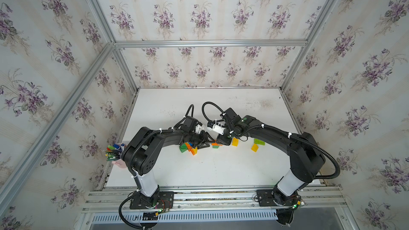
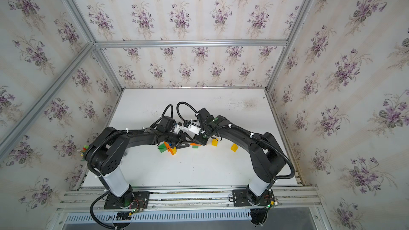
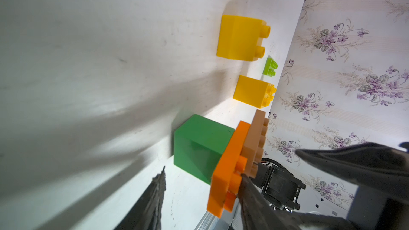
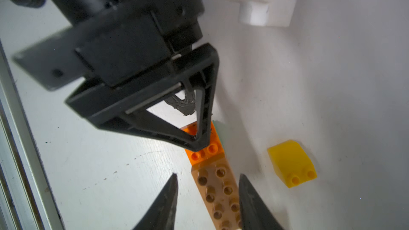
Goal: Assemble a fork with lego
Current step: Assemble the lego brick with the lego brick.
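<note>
left gripper [image 3: 203, 171]: jaws partly apart, clamping nothing. One fingertip [image 3: 246, 186] rests on the orange plate's studs. The other [image 3: 158, 191] is clear of the green brick, with table showing between them.
right gripper [image 4: 208, 174]: jaws narrowly apart, astride the tan plate at the bottom centre of the right wrist view. One finger [image 4: 252, 204] is at the plate's edge and a white gap lies beside the other [image 4: 166, 204]. It is not clamped.
stack [image 1: 216, 144]: centre of both top views, between the two grippers, on the table [image 1: 199, 169].
green brick [image 3: 199, 142]: bottom of the stack, on the table.
orange plate [image 3: 223, 180]: on the green brick, overhanging it.
tan plate [image 4: 221, 193]: long, studs up. It sits on the orange plate's studs and runs past it between the right gripper's fingers.
yellow bricks [image 1: 235, 142]: two, loose and apart, right of centre in both top views; the second [image 1: 255, 147] is further right.
lime brick [image 1: 259, 141]: just above the second yellow one, beside the right forearm.
pile [image 1: 188, 148]: green, orange, yellow and blue bricks touching, left of centre under the left forearm.
pens [image 1: 112, 149]: upright in a cup [image 1: 118, 164] at the table's left edge.
writing: a dark mark like an N on the slotted strip [image 1: 199, 217] at the lower edge; too small to read further.
</note>
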